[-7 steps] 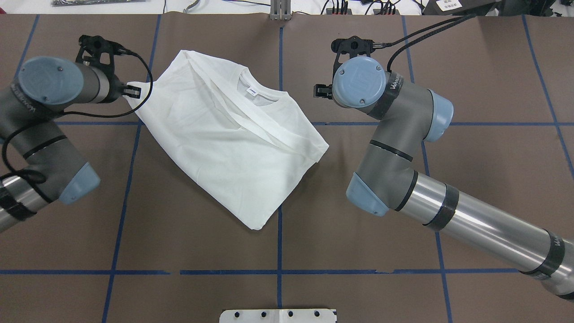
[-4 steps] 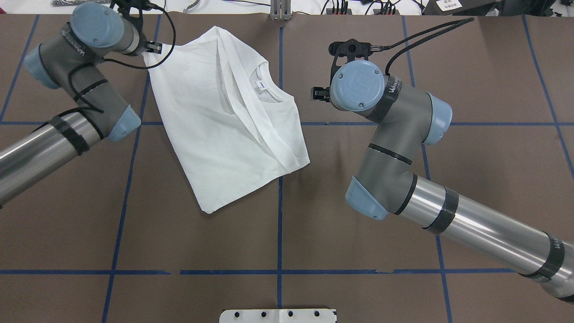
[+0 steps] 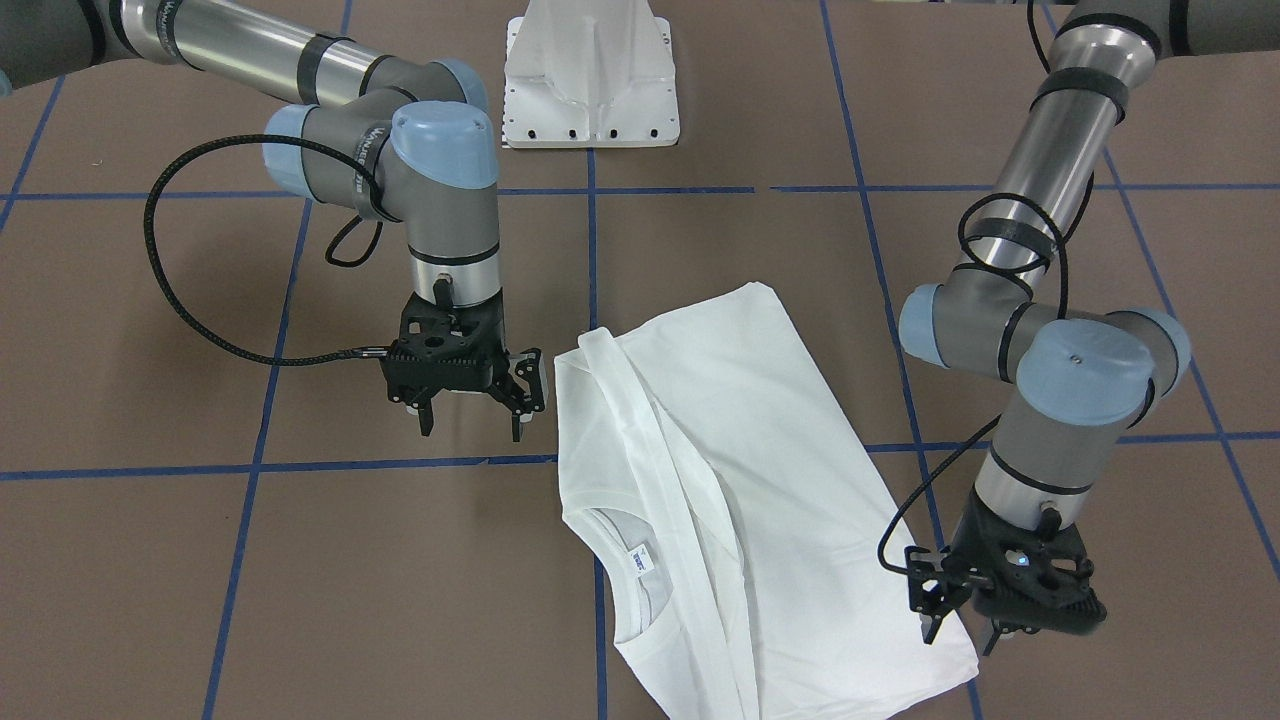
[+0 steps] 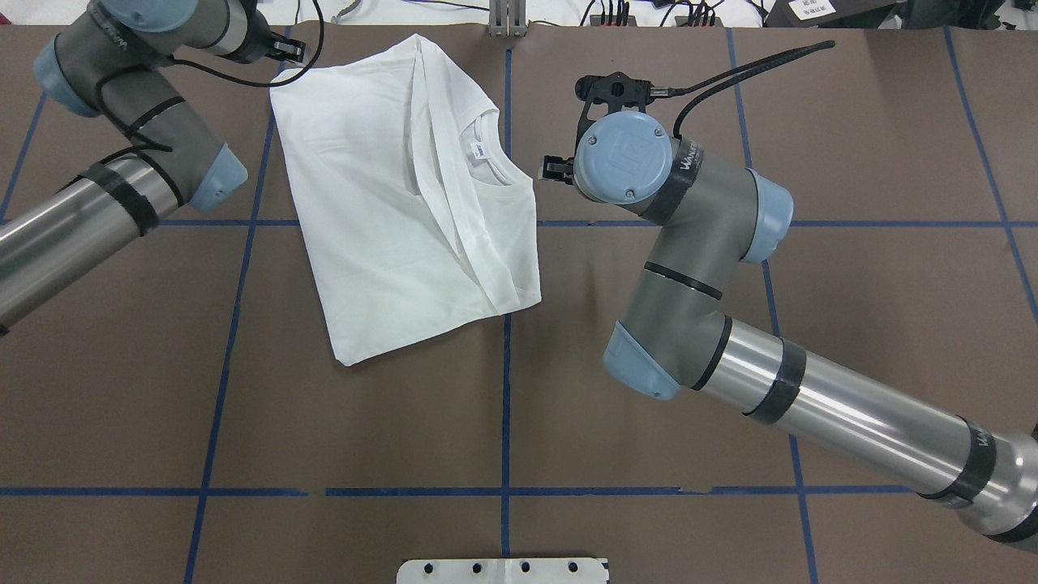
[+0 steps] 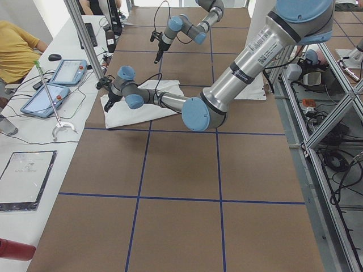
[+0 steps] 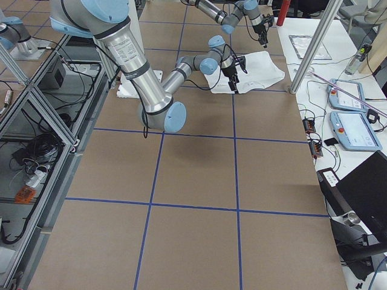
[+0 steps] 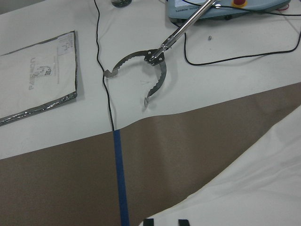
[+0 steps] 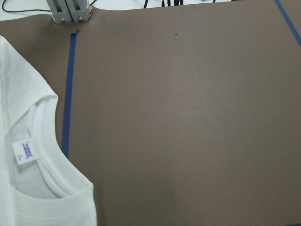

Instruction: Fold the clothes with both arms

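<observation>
The white T-shirt point(image 4: 389, 211) lies folded on the brown table, left of centre near the far edge, collar and neck tag point(image 4: 478, 150) facing up. It also shows in the front view point(image 3: 760, 480). Printed text shows on the neck tag. My left gripper point(image 3: 960, 635) hovers over the shirt's far left corner with its fingers apart; the overhead view shows it point(image 4: 290, 53) just past that corner. In the left wrist view the cloth edge point(image 7: 263, 188) lies by the fingertips. My right gripper point(image 3: 470, 428) is open and empty, beside the collar side of the shirt. The right wrist view shows the collar point(image 8: 28, 207).
The white pedestal mount point(image 3: 590, 70) stands at the robot's side. A metal post point(image 4: 507, 20) stands at the far edge. Beyond that edge a white bench holds a grabber tool point(image 7: 150, 70), a foil packet point(image 7: 37, 80), tablets and cables. Blue tape lines grid the table.
My left arm swung toward the far edge, dragging the shirt's corner and turning the shirt more square to the table; its fingers now stand apart. My right arm moved slightly toward the collar.
</observation>
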Available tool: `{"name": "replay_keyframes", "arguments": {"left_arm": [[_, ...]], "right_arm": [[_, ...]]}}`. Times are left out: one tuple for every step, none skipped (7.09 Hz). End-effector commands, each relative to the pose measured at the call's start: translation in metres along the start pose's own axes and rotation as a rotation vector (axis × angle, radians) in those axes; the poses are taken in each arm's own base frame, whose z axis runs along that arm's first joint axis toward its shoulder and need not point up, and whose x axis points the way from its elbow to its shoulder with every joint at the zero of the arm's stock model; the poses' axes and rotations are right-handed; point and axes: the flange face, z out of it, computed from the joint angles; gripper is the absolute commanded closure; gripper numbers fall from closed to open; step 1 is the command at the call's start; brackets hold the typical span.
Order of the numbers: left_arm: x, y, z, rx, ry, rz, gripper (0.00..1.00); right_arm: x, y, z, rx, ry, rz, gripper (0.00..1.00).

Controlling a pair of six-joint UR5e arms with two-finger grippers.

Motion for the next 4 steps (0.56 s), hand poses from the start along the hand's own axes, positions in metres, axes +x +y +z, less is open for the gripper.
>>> {"name": "replay_keyframes", "arguments": {"left_arm": [[-0.005, 0.016, -0.022, 0.011, 0.057, -0.003, 0.0], [-0.002, 0.014, -0.028, 0.022, 0.066, 0.001, 0.0], [-0.005, 0.019, -0.03, 0.022, 0.066, 0.0, 0.0], [-0.009, 0.023, -0.031, 0.021, 0.065, 0.001, 0.0]], "right_arm": [[-0.047, 0.004, 0.054, 0.007, -0.079, 0.186, 0.02], [-0.075, 0.01, 0.076, 0.039, -0.084, 0.248, 0.08], [-0.08, 0.017, 0.083, 0.04, -0.072, 0.252, 0.2], [-0.074, 0.024, 0.097, 0.034, -0.043, 0.244, 0.22]]}}
